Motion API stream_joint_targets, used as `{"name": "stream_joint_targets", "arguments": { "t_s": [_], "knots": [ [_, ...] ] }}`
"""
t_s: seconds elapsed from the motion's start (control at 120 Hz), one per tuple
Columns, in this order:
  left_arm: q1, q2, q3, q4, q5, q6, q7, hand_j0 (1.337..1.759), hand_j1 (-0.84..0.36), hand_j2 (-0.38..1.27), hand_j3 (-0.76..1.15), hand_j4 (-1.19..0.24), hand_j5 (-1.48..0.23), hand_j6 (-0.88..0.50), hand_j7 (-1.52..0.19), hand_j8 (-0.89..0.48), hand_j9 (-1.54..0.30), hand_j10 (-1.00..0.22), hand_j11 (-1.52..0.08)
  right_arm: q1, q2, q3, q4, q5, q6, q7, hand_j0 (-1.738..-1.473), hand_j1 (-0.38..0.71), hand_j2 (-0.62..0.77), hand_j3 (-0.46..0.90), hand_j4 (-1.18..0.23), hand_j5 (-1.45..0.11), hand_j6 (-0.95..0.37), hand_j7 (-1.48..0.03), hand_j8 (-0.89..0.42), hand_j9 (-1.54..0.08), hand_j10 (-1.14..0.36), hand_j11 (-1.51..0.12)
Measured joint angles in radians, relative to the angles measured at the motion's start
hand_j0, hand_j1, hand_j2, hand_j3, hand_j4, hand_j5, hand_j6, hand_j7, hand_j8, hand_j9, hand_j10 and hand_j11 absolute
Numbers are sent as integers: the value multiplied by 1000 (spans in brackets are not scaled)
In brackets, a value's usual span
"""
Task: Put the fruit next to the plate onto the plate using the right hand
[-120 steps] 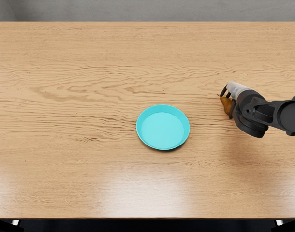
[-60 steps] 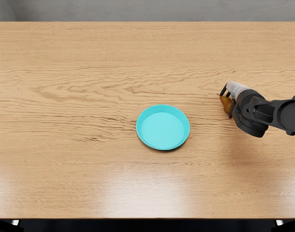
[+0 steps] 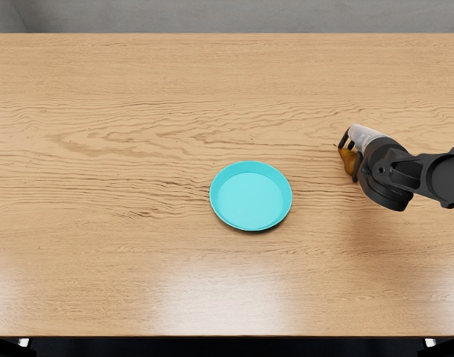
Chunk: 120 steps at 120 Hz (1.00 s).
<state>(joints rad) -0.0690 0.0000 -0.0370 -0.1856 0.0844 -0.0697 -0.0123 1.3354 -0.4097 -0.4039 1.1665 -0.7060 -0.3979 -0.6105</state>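
One turquoise plate (image 3: 214, 196) sat near the middle of the wooden table (image 3: 123, 111), and its inside showed only its own flat turquoise floor inside a low raised rim. One fruit (image 3: 350, 160), small and orange-brown, was at the table's right side, well apart from the plate and a little farther back than it, not on the plate. One arm (image 3: 435, 178) was in view, dark and coming in from the right edge of the picture, and it ended in the right hand (image 3: 359, 145), which sat over the fruit. Its dark fingers (image 3: 344, 141) were curled round the fruit, hiding most of it, so only a sliver of orange showed at the hand's left side. Whether the fruit rested on the wood or was raised off it could not be told. The wood between fruit and plate lay bare. The table's far edge ran along the top of the picture and its near edge along the bottom, both well away from plate and hand.
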Motion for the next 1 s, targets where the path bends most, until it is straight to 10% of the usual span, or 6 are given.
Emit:
{"name": "stream_joint_targets", "arguments": {
  "t_s": [1.0],
  "knots": [
    [0,0,-2,0,0,0,0,1658,336,2,0,-11,-14,-11,-14,-11,-14,-11,-14,167,-8,3,95,50,24,0,-1658,236,232,1,-564,-787,-233,-762,-439,-783,-569,-785]
  ]
}}
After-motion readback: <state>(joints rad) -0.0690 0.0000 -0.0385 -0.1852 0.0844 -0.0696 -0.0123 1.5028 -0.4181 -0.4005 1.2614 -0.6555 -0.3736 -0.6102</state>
